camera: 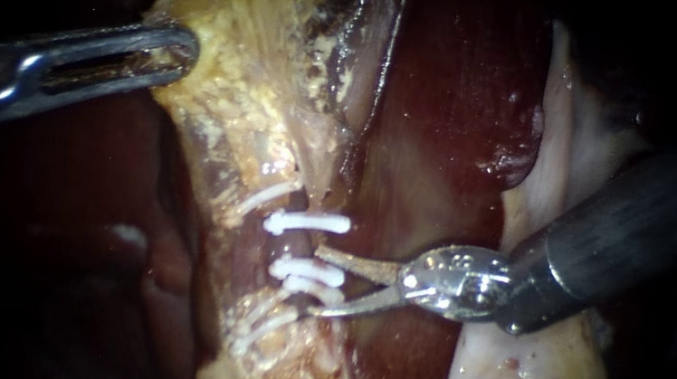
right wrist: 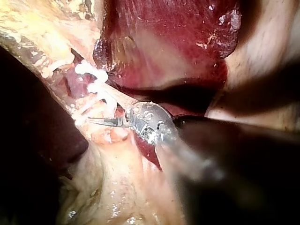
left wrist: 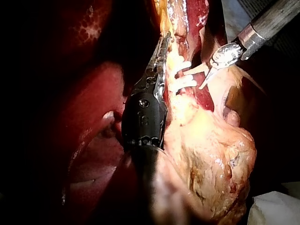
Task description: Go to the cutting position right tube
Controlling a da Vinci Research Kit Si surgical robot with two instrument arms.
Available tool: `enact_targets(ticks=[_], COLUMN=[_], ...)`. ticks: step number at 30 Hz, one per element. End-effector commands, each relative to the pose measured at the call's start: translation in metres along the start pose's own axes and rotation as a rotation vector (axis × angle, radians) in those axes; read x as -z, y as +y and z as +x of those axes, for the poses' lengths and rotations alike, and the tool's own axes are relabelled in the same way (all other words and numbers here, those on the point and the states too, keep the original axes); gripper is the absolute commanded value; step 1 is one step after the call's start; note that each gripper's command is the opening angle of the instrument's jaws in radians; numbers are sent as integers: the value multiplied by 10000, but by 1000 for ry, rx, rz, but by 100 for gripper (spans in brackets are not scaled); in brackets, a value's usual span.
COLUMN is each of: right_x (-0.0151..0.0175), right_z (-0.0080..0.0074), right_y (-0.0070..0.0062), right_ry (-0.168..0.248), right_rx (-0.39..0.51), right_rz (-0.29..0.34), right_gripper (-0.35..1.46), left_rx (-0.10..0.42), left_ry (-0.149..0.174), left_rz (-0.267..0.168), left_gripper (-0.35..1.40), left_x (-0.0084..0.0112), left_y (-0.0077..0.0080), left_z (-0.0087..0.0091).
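My left instrument (camera: pixel 182 53) comes in from the left, its jaws shut on yellowish gallbladder tissue (camera: pixel 234 99), holding it taut. Below, a tube (camera: pixel 303 246) carries white clips: one above (camera: pixel 307 223), two close together below (camera: pixel 307 278). My right instrument (camera: pixel 316 282) ends in two thin blades, open. Its upper blade tip lies at the tube between the upper clip and the lower pair; the lower blade passes under the lower pair. In the right wrist view the open blades (right wrist: pixel 96 104) reach the clips (right wrist: pixel 91 75). In the left wrist view my left instrument (left wrist: pixel 164 40) lies along the tissue.
Dark red liver (camera: pixel 454 99) fills the middle, right of the tubes. Pale tissue (camera: pixel 563 163) lies behind my right instrument's shaft. More white clips (camera: pixel 264 197) sit on a tube further left, and others lower (camera: pixel 265 326). Gauze (left wrist: pixel 276 208) shows past the gallbladder (left wrist: pixel 211 154).
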Motion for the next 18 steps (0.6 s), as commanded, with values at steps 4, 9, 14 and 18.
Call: enact_targets(ticks=[4, 9, 14, 18], right_x=[2, 4, -6, -20], right_z=[-1, 4, 10, 18], right_y=[2, 3, 5, 8], right_ry=[-1, -1, 0, 0], right_rx=[-4, -8, -10, -13], right_rz=[-1, 2, -3, 0], right_gripper=[142, 141, 141, 141], left_rx=[-3, -1, -1, -1], left_ry=[-7, -12, -12, -12], left_rz=[3, 3, 3, 3], left_gripper=[-35, -35, -35, -35], left_x=[7, 11, 11, 11], left_y=[-3, -7, -7, -8], left_z=[-5, -9, -9, -9])
